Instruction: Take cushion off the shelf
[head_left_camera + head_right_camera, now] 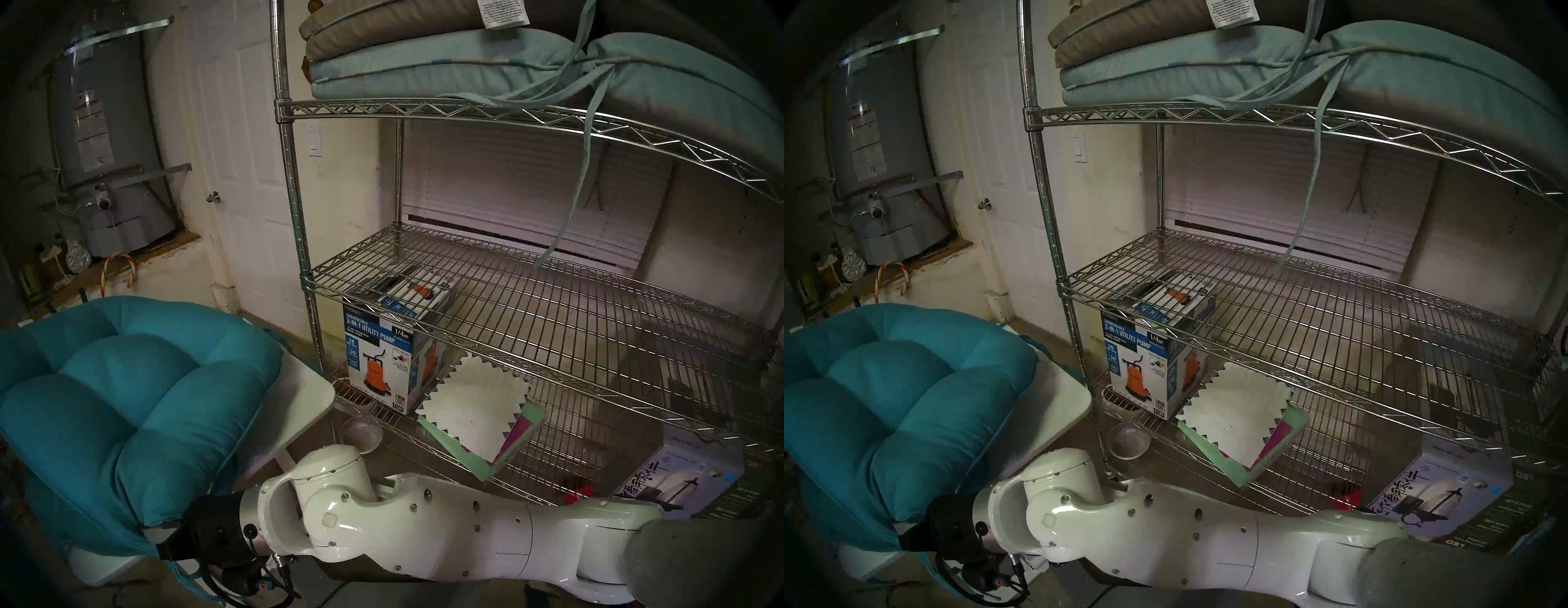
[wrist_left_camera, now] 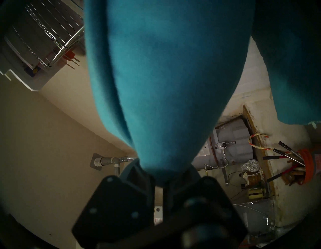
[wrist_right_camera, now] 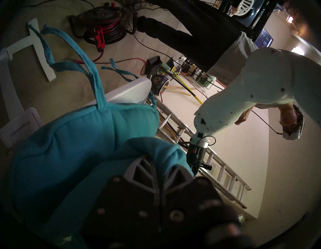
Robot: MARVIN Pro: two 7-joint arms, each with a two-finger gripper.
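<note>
The teal tufted cushion (image 1: 127,390) (image 1: 890,395) lies draped over a small white table (image 1: 305,395), left of the chrome wire shelf (image 1: 509,114) (image 1: 1250,116). My right gripper (image 1: 159,539) (image 3: 161,167) is shut on a fold at the cushion's near edge (image 3: 69,147). My left gripper (image 2: 163,177) pinches another part of the cushion (image 2: 165,78), which fills its view. In the right wrist view the left gripper (image 3: 193,165) sits at the cushion's edge close by. The head views do not show the left arm.
Folded pale cushions (image 1: 424,63) sit on the shelf's top tier, ties hanging down. A pump box (image 1: 382,361) and papers are on lower tiers. Water heater (image 1: 106,148) and door (image 1: 242,170) stand behind. A ladder (image 3: 217,170), cable reel (image 3: 102,29) and a person (image 3: 291,125) are nearby.
</note>
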